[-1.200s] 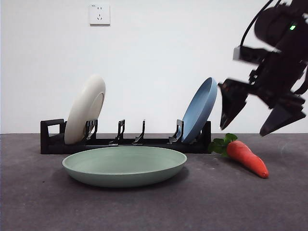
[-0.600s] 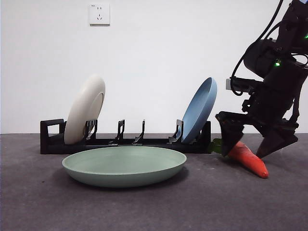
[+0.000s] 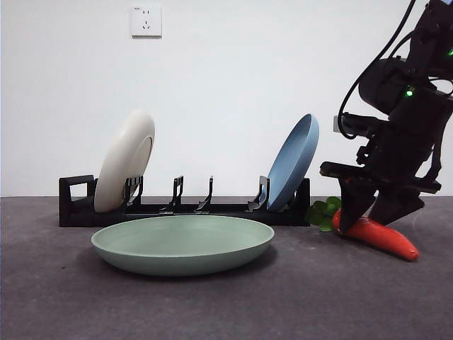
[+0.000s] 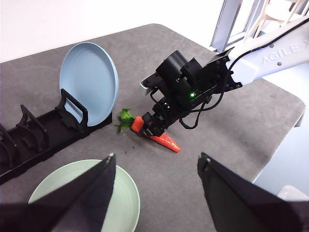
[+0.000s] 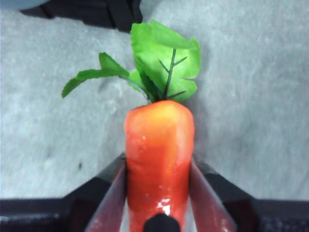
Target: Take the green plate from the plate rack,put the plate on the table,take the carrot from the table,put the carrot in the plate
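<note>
The green plate lies flat on the table in front of the plate rack; it also shows in the left wrist view. The carrot lies on the table at the right, leaves toward the rack. My right gripper is down over the carrot, its jaws pressed against both sides of the thick end, the carrot's tip low by the table. From the left wrist view the carrot shows under that gripper. My left gripper is open and empty, high above the table.
A cream-white plate stands in the rack's left end and a light blue plate in its right end, close to the carrot's leaves. The table's edge runs near the right arm.
My right gripper came down from above the carrot and closed its jaws on the thick end. The carrot's tip has shifted to the right. The plates have not moved.
</note>
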Action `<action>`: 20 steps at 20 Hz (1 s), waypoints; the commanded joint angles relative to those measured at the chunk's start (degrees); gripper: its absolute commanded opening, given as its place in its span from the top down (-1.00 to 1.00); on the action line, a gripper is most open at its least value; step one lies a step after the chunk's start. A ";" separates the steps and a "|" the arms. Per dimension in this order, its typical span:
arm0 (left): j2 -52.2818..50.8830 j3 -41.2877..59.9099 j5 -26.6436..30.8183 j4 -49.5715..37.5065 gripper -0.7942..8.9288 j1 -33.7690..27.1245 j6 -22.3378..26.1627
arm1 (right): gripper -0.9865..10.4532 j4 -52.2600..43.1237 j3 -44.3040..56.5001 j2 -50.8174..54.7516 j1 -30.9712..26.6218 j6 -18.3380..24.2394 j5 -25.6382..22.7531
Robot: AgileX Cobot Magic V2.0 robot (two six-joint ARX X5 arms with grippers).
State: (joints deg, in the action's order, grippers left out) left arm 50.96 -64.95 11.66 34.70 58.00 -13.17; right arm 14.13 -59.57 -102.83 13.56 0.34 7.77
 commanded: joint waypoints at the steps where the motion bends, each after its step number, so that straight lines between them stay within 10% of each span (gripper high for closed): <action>1: -0.13 -0.04 0.15 0.20 0.24 0.15 -0.35 | 0.85 2.69 0.04 3.06 0.96 -0.94 1.33; 9: -0.13 -0.04 0.22 1.25 0.24 0.13 1.14 | 0.85 0.00 0.04 12.90 15.82 -5.44 1.25; 20: -0.13 -0.04 0.15 4.66 0.24 0.15 1.36 | 0.85 -16.72 -5.16 -5.20 29.00 -12.44 -0.83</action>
State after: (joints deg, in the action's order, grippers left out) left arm 50.94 -64.95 11.81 39.51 58.00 -12.47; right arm -2.04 -64.16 -107.90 42.33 -11.40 7.20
